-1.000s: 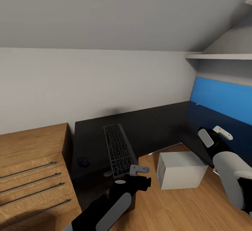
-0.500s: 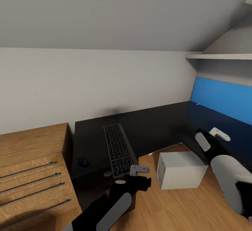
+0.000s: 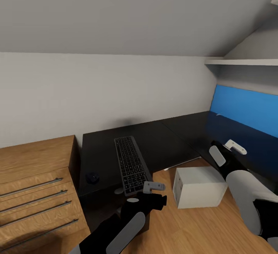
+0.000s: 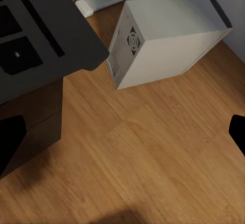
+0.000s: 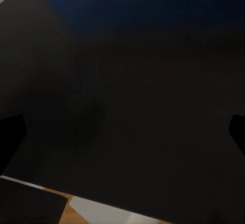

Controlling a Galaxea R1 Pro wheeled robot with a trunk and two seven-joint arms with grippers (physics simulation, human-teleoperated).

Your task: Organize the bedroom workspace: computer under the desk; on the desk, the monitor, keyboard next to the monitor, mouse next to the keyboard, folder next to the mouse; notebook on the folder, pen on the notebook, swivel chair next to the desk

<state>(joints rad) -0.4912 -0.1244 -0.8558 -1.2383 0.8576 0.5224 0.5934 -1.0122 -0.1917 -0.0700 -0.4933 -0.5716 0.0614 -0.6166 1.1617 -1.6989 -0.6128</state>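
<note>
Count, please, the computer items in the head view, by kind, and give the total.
Keyboard: 1
Mouse: 1
Computer: 1
Total: 3

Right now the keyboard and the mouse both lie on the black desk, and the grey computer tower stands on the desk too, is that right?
Not quite: the computer stands on the wood floor beside the desk, as the head view shows. The keyboard and mouse do lie on the desk.

Head view looks down over desk [image 3: 162, 138]; left wrist shares computer [image 4: 168, 35]; right wrist hugs desktop.
</note>
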